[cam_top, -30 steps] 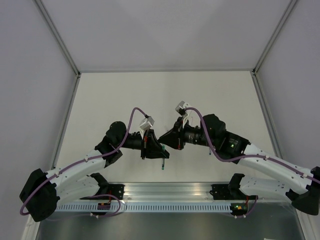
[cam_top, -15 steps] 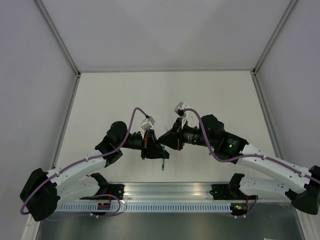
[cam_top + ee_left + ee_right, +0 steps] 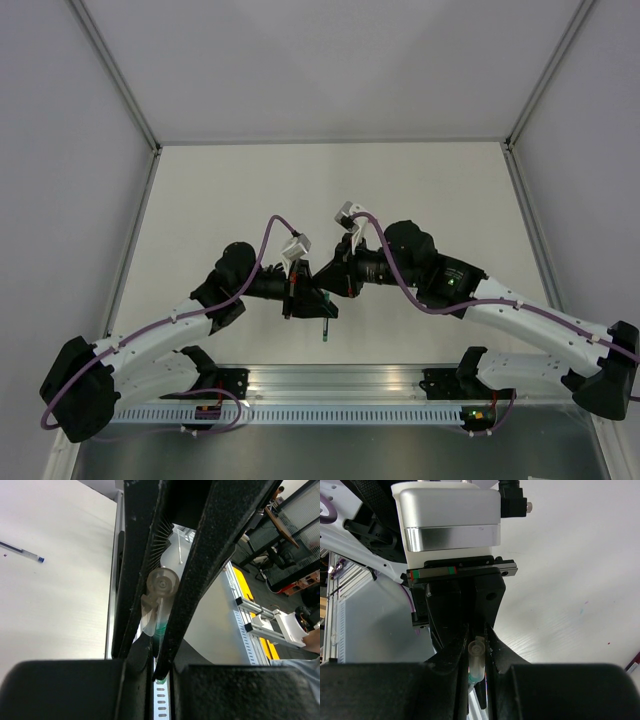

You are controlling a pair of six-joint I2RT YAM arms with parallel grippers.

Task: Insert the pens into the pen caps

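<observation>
Just beyond the middle of the aluminium rail [image 3: 340, 380], which runs along the near edge of the pale table [image 3: 330, 190], the two arms bend toward each other and their tools meet. Purple cables [image 3: 268, 232] loop over both wrists. The black arm bodies cover the table under the meeting point, so from above we cannot make out the fingertips.

The left gripper [image 3: 322, 303] is closed tight on a green-ended pen [image 3: 325, 330], whose green end sticks out toward the rail. The right gripper [image 3: 328, 279] sits a little farther from the rail and is pinched on a pen cap [image 3: 476, 656], a short clear tube with a green tint low down. We cannot tell whether the two tools touch.

The right wrist view gives us what the top view hides. It shows the cap itself, its closed end facing the left tool's black body. Above that body is a silver camera box [image 3: 450, 515], and the two together block the way ahead.

The left wrist view shows the clear cap nearly end on, squeezed between two black fingers, with the rail beyond. Only this view shows a blue pen [image 3: 22, 551], which lies flat on the table on the far side of the rail, apart from it.

We count two arms, three pens and one cap.
</observation>
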